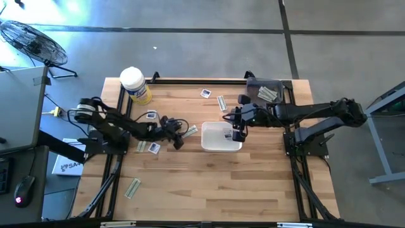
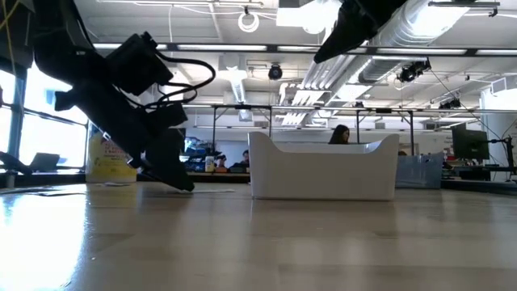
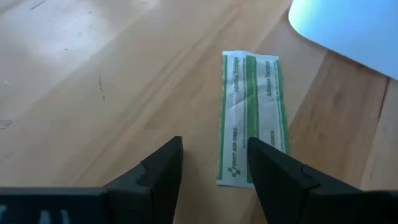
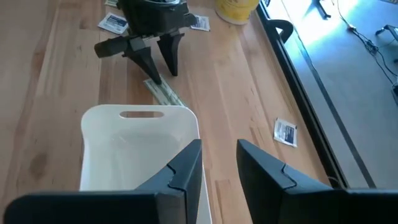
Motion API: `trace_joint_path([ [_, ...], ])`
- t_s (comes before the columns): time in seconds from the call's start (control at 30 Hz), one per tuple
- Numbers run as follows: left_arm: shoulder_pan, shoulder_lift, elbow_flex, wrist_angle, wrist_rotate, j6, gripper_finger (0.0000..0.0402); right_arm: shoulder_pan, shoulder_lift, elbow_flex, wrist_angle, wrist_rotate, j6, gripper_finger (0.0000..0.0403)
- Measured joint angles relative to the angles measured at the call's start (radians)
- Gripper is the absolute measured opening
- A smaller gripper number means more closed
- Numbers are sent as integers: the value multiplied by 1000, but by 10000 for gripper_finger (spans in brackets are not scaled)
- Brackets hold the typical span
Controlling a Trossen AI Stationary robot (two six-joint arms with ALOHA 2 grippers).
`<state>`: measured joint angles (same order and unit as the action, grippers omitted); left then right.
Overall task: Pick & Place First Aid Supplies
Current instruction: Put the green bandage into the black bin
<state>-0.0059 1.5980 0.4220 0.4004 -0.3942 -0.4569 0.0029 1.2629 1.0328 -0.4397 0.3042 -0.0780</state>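
Fingers wide, left gripper (image 3: pixel 211 165) lines up on the bandage strip (image 3: pixel 252 115) beside the tray (image 1: pixel 221 137); next, lower and pinch. Right gripper (image 4: pixel 217 155) hovers empty, fingers part-open.

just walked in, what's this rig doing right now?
It is sorting first aid packets on a wooden table. The left pincer is open and low over a green-striped bandage strip lying flat beside the white tray; nothing is gripped yet. The right pincer hangs over the tray, holding nothing visible. More packets lie scattered around, and a yellow canister stands at the back.
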Motion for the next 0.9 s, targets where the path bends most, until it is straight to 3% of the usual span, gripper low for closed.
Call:
trace_joint_path([
  [0.27,0,-1,3,-123,9,-4,79,4,0,0,1,-10,0,94],
  [0.43,0,0,0,-107,0,13,12,73,15,0,65,-35,-59,94],
  [0.67,-1,-46,-3,-114,3,46,3,147,106,0,197,-27,-104,94],
  [0.9,-39,-214,-7,-140,78,110,1,179,219,0,300,13,-206,95],
])
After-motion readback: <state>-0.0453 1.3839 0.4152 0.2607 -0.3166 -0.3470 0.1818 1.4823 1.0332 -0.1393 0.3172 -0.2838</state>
